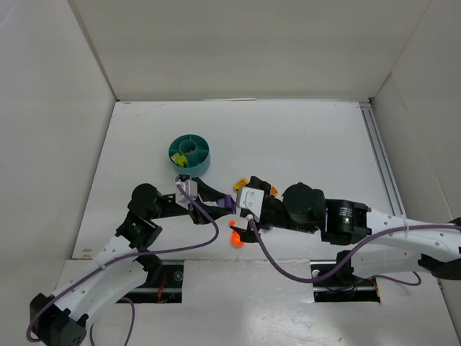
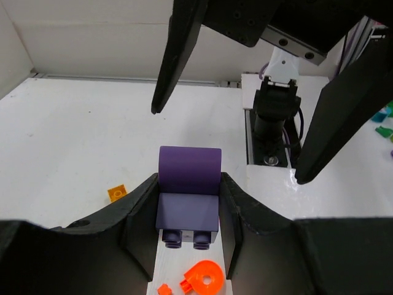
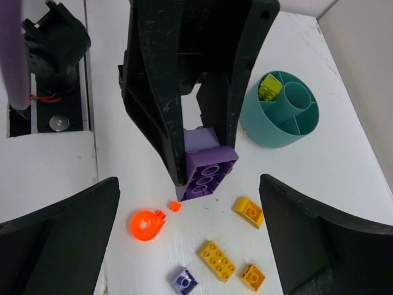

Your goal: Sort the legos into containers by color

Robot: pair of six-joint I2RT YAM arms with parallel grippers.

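Observation:
My left gripper (image 2: 188, 206) is shut on a purple brick (image 2: 188, 195) and holds it well above the table; the hold also shows in the top view (image 1: 226, 202). My right gripper (image 3: 189, 190) is wide open and empty, its fingers standing either side of that brick (image 3: 206, 169). Below it lie an orange-red ring (image 3: 145, 224), a tiny orange-red bit (image 3: 175, 206), three orange-yellow bricks (image 3: 216, 260) and a small purple brick (image 3: 184, 281). The teal dish (image 3: 270, 132) stands beyond with a lime green brick (image 3: 269, 86) in one compartment.
The dish (image 1: 198, 165) sits left of the table's middle, just behind both grippers. White walls enclose the table on three sides. A rail (image 1: 380, 155) runs along the right edge. The arm bases sit at the near edge.

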